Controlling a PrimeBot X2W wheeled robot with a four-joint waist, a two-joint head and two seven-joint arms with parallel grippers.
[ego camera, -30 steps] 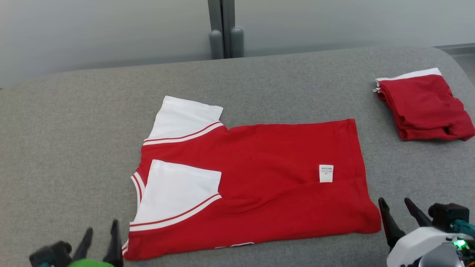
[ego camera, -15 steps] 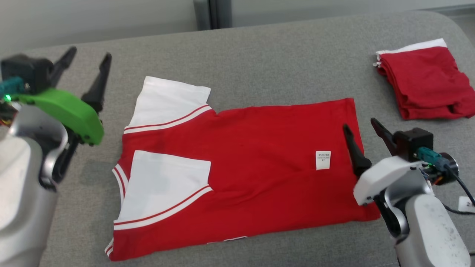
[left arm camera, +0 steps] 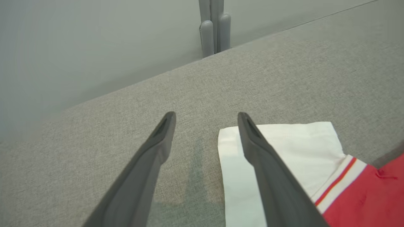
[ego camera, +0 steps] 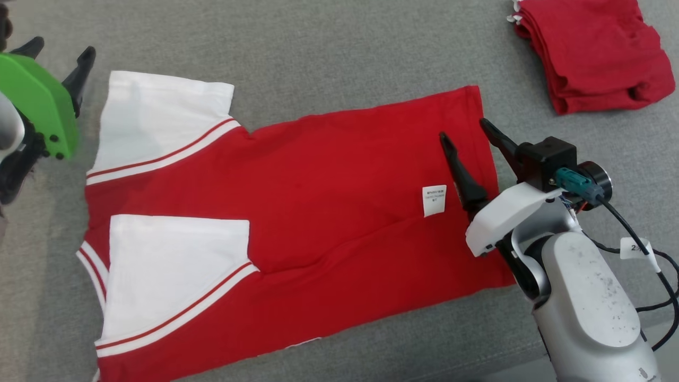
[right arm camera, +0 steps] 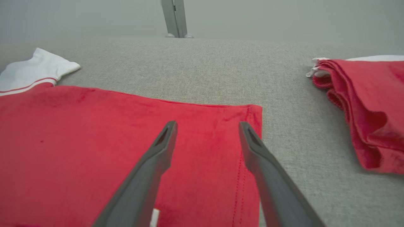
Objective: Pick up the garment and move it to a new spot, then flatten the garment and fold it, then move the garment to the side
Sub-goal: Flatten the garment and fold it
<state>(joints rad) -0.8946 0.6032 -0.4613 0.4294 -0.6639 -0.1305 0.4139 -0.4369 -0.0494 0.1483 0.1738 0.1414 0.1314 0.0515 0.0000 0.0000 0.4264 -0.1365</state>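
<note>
Red jersey (ego camera: 329, 212) with white sleeves lies flat on the grey upholstered surface (ego camera: 345, 48), its hem (ego camera: 485, 159) toward the robot's right. The head camera has tilted down since the earlier frames, so the whole scene sits higher in view. One second ago both grippers were at the bottom edge of that view. Both arms have since advanced to the jersey.

The left gripper (left arm camera: 205, 118) is fully spread and holds nothing. It sits at the outer edge of the far sleeve (ego camera: 159, 116), with one finger over the white cloth and the other over bare upholstery (contact cannot be determined). The right gripper (ego camera: 463, 129) is equally spread and empty, and stands over the hem end, just beside the white label (ego camera: 434, 200).

The head view shows the near sleeve (ego camera: 175, 270) folded onto the body. The right wrist view shows the hem stitching between and beside its fingers, and the layered edge of a folded red garment (right arm camera: 363, 110) lying apart on the right. The left wrist view shows a grey post (left arm camera: 214, 28) behind the surface.
</note>
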